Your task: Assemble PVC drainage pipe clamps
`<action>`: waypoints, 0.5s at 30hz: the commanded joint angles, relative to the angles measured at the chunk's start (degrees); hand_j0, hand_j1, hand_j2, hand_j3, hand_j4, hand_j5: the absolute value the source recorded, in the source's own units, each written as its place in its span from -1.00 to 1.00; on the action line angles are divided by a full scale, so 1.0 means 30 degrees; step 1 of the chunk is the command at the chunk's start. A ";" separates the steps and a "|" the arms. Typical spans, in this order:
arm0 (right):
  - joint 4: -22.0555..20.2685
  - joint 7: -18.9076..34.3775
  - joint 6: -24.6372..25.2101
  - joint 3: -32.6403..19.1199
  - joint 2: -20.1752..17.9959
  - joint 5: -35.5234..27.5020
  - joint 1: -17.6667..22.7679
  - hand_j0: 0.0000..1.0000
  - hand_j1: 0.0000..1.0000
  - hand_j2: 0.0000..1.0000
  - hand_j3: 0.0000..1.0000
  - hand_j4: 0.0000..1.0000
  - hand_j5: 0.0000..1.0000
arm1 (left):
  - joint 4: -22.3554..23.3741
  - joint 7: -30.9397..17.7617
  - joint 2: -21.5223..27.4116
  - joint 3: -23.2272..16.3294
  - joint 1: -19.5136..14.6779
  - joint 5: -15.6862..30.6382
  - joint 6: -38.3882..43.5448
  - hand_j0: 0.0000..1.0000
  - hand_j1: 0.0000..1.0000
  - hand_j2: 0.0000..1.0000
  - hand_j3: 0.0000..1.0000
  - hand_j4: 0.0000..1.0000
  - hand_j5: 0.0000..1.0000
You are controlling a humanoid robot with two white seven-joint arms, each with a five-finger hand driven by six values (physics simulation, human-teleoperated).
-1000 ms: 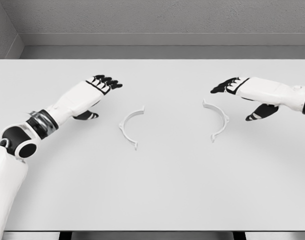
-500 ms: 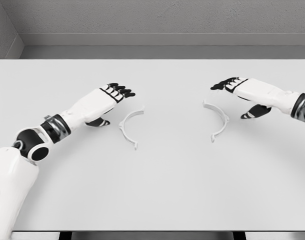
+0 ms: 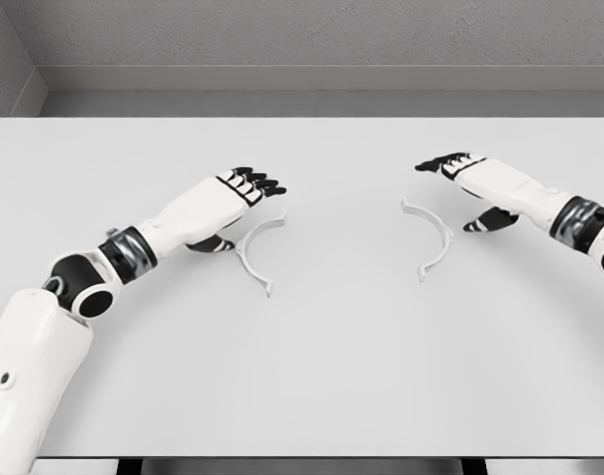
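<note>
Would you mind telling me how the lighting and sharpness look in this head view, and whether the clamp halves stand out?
Head view: flat, even light, no glare, only faint shadows; everything is sharp; the left clamp half and right clamp half are pale against the white table, low in contrast.

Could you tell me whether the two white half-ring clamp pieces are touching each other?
Apart: the head view shows bare table between the left white half-ring clamp piece and the right one.

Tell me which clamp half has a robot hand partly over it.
The left clamp half: the left robot hand overlaps the middle of its outer side. The right clamp half lies clear of the right robot hand.
</note>
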 commanded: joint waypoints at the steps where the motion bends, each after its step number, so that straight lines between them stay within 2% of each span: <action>1: 0.0246 -0.0031 0.0010 0.0139 0.0098 0.0171 0.0000 1.00 1.00 1.00 1.00 1.00 1.00 | -0.0010 0.0000 -0.0022 -0.0036 0.0000 0.0135 0.0028 1.00 1.00 1.00 1.00 1.00 1.00; 15: 0.0070 -0.0031 0.0039 0.0726 0.0361 0.0171 0.0000 1.00 1.00 1.00 1.00 1.00 1.00 | -0.0274 0.0000 -0.0520 -0.0505 0.0000 0.0135 0.0028 1.00 1.00 1.00 1.00 1.00 1.00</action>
